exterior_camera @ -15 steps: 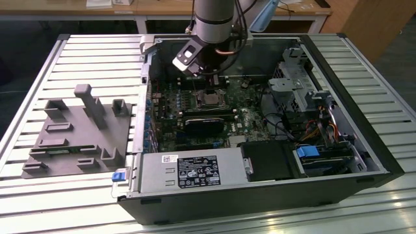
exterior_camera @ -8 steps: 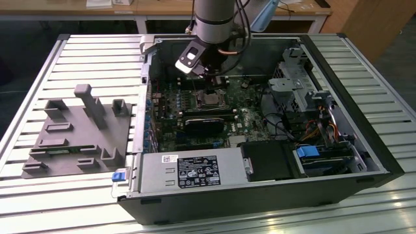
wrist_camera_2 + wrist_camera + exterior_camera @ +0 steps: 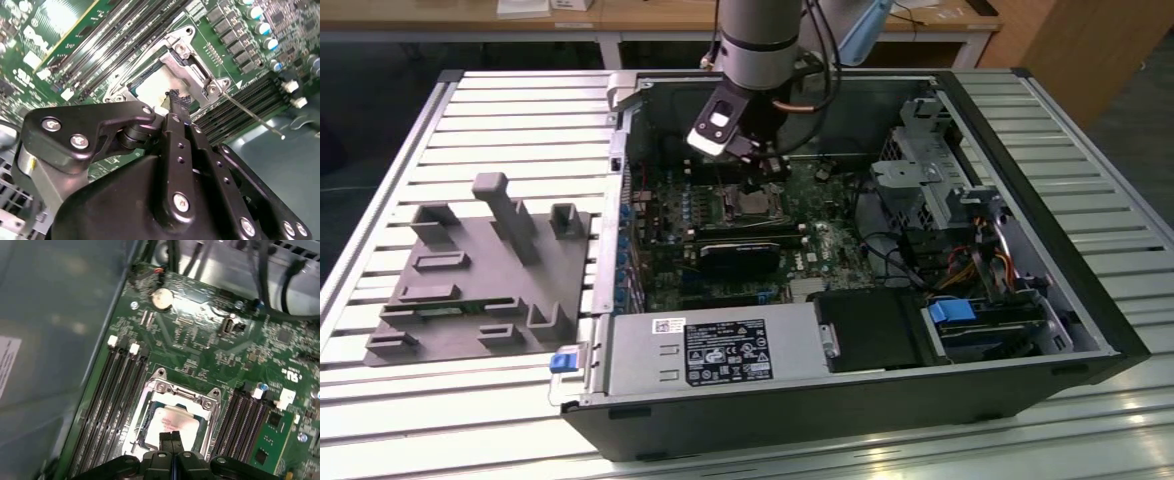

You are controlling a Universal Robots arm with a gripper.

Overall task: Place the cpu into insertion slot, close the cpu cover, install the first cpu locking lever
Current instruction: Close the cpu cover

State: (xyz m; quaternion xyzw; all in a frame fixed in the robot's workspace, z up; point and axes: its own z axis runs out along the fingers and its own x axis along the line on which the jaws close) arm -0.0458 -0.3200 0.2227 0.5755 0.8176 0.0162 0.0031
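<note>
The cpu [image 3: 172, 421] lies in its socket on the green motherboard, its pale metal top showing through the window of the cpu cover [image 3: 176, 394]. The silvery cover [image 3: 192, 67] lies flat around the chip. A thin metal locking lever [image 3: 252, 116] sticks out from one socket corner, away over the memory slots. My gripper [image 3: 170, 439] is shut, its two black fingertips pressed together with nothing between them, right over the near edge of the cpu [image 3: 149, 90]; whether they touch it I cannot tell. In the exterior view my gripper [image 3: 755, 172] hangs inside the open computer case above the socket [image 3: 754, 207].
Black memory slots [image 3: 112, 390] flank the socket on both sides. A black heatsink block [image 3: 740, 255] sits beside the socket, with the power supply [image 3: 720, 350] and drive bays [image 3: 961, 230] along the case walls. A grey fixture plate [image 3: 480, 270] lies on the table at the exterior view's left.
</note>
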